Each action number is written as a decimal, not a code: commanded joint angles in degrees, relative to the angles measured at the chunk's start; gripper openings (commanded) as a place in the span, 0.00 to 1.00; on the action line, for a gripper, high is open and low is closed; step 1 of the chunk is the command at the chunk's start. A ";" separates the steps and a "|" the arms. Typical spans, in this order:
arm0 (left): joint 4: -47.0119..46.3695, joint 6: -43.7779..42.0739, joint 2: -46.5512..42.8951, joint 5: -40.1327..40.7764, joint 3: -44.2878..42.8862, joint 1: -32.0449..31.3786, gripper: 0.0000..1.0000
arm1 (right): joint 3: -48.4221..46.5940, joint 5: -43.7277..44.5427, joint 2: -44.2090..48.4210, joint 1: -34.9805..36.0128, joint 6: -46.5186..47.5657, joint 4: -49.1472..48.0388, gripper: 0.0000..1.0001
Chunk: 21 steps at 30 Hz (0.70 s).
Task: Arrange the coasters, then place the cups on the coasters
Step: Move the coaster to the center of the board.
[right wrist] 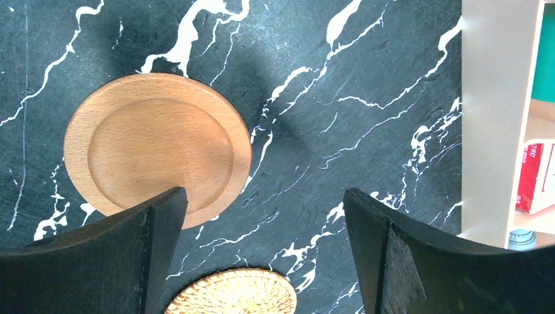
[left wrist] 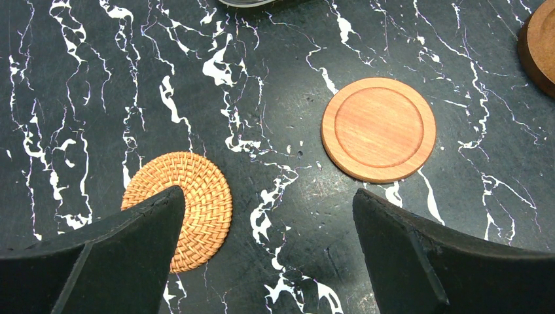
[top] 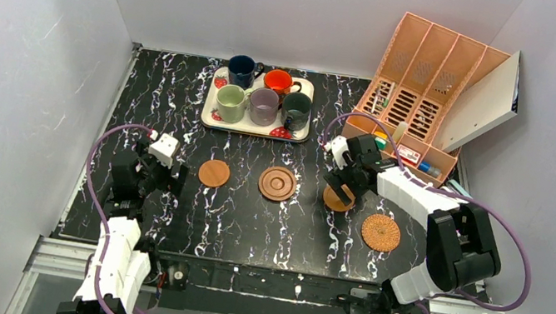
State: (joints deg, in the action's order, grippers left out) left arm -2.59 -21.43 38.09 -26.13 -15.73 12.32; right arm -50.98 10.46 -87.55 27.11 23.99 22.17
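Closing on discs this flat could scrape the fingers along the tabletop (top: 246, 228) or skid a coaster aside, because no edge stands up to catch. The right claw (right wrist: 265, 199) hangs spread and empty, with the smooth wooden coaster (right wrist: 157, 147) off-centre and partly under one finger. A wicker coaster (right wrist: 232, 292) lies nearer the wrist. The left claw (left wrist: 267, 196), also spread and empty, half covers the other wicker coaster (left wrist: 180, 209). The second smooth coaster (left wrist: 378, 129) lies ahead of it. The cups (top: 263, 106) sit on the strawberry tray (top: 253, 130), well apart from both claws.
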 commanded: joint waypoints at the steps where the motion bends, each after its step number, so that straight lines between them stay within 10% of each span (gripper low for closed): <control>1: -0.22 -0.25 -0.05 -0.26 0.08 0.42 0.98 | -0.17 -1.27 2.44 0.05 0.09 0.13 0.99; 21: -0.40 -0.18 0.12 -0.15 0.08 0.41 0.98 | -0.08 -5.75 -0.52 0.80 1.66 3.78 0.99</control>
State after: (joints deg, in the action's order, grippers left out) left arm -2.61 -21.43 38.11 -26.11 -15.73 12.32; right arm -50.87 5.96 -87.37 27.46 24.62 24.29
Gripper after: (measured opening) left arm 0.981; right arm 0.985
